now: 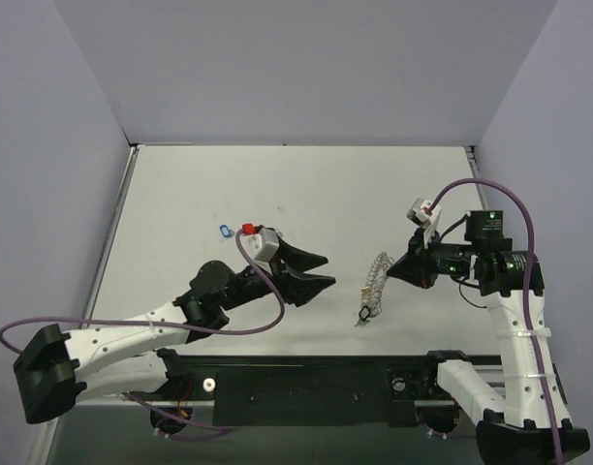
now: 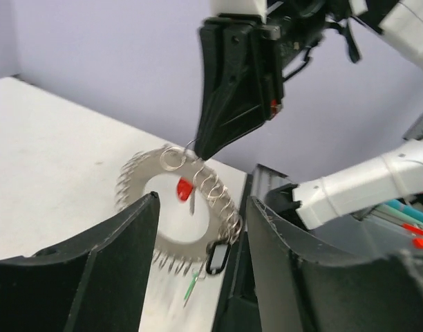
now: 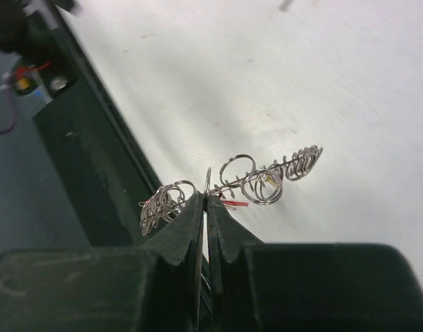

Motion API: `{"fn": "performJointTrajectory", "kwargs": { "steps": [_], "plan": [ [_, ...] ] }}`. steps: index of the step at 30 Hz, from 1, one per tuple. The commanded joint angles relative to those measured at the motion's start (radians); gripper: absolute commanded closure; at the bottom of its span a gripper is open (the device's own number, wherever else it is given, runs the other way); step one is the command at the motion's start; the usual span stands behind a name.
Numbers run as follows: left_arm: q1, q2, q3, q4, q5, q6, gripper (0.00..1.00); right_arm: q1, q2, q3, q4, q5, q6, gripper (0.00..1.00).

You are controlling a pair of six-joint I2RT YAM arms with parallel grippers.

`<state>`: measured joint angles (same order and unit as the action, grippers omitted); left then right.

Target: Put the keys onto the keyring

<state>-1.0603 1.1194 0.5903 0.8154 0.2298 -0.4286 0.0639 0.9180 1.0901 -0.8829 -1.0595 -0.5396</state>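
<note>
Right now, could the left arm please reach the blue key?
Probably yes: the blue key lies uncovered close by, and the left gripper is open and empty, but points away from it.

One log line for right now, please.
left gripper: open, short of keyring | right gripper: shut on keyring rim | red key, black key, green key: on ring | blue key: loose on table

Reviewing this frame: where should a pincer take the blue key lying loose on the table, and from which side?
The blue key lies flat on the table; probably pinch its coloured head across the narrow sides, coming from straight above.
</note>
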Motion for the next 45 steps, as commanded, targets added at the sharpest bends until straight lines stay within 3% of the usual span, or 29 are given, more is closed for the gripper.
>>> {"fn": "performJointTrajectory", "kwargs": {
  "steps": [1,7,11,18,31,39,45],
  "plan": [
    [0.094,-0.199,0.045,-0.440,-0.104,0.088,0.33,-0.136,-0.027,0.057,0.050,0.257,0.162,1.00],
    [0.198,-0.389,0.109,-0.868,-0.182,0.238,0.22,-0.357,0.042,0.102,0.015,0.352,0.155,1.00],
    [0.207,-0.460,0.083,-0.975,-0.254,0.329,0.21,-0.414,0.126,0.146,-0.007,0.440,0.130,1.00],
    [0.210,-0.552,0.036,-1.030,-0.279,0.379,0.21,-0.417,0.359,0.244,-0.007,0.680,0.135,1.00],
    [0.284,-0.555,0.017,-1.035,-0.238,0.395,0.21,-0.319,0.899,0.602,0.038,0.820,0.236,0.99],
    [0.362,-0.514,0.006,-1.006,-0.176,0.383,0.21,-0.265,1.156,0.887,0.018,0.895,0.233,0.80],
    [0.439,-0.491,-0.004,-0.972,-0.107,0.353,0.21,-0.274,1.144,0.924,0.022,0.796,0.239,0.69]
  ]
}}
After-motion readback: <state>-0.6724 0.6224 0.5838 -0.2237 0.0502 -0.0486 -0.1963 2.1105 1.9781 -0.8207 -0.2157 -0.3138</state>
